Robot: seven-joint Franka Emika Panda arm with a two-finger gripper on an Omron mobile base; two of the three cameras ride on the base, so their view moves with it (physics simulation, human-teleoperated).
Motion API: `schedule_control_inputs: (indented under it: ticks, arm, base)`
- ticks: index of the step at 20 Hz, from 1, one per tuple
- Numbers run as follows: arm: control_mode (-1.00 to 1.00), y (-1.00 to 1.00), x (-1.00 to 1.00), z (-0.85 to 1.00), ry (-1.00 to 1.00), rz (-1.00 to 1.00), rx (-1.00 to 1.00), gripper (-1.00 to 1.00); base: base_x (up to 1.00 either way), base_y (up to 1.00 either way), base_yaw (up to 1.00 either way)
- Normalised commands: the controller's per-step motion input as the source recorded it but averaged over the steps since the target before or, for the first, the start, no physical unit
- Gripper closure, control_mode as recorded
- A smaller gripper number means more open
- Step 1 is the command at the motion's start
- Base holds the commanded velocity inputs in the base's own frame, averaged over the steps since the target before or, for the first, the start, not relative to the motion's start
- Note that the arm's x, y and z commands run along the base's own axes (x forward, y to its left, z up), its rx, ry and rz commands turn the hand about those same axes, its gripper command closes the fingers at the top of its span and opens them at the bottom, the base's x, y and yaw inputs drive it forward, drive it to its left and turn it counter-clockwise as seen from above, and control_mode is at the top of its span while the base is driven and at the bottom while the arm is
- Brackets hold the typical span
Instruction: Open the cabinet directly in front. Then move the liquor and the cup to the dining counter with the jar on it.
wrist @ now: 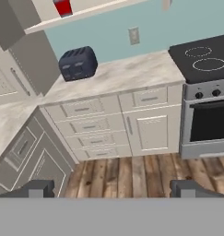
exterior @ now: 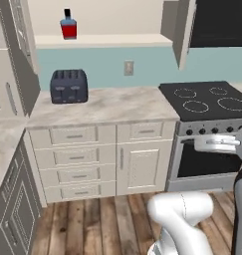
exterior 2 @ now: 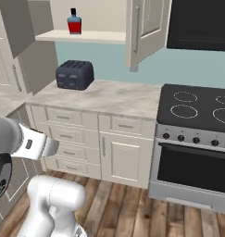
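The cabinet stands open, its left door (exterior: 17,55) and right door (exterior: 184,30) swung out, as the right base view also shows with the right door (exterior 2: 146,28). On its bottom shelf (exterior: 107,40) stands the liquor (exterior: 68,25), a blue bottle with a red label and black cap, near the shelf's left end (exterior 2: 74,23). The hand view catches just its red lower part (wrist: 62,6) at the top edge. My gripper (wrist: 113,189) is open and holds nothing, well back from the cabinet and at about the shelf's height. The cup, the dining counter and the jar are out of view.
A dark toaster (exterior: 69,85) sits on the marbled counter (exterior: 117,104) under the shelf. Drawers (exterior: 75,159) and a low cabinet door fill the front below. A black stove top (exterior: 207,99) with oven is at the right. More counter and cabinets (wrist: 21,147) run along the left.
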Motion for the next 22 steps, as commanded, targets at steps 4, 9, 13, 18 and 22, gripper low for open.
schedule_control_inputs:
  ticks: [4,9,13,18,22]
  arm:
    - [1.00,0.00,0.00,0.00,0.00,0.00,0.00,-1.00]
    - [1.00,0.00,0.00,0.00,0.00,0.00,0.00,-1.00]
    - [1.00,0.00,0.00,0.00,0.00,0.00,0.00,-1.00]
    - [1.00,0.00,0.00,0.00,0.00,0.00,0.00,-1.00]
    - [1.00,0.00,0.00,0.00,0.00,0.00,0.00,-1.00]
  base:
    - [0.85,0.10,0.01]
    - [0.64,0.35,0.00]
    - [0.43,0.46,0.00]
    - [0.17,0.38,0.00]
    - [0.12,0.23,0.00]
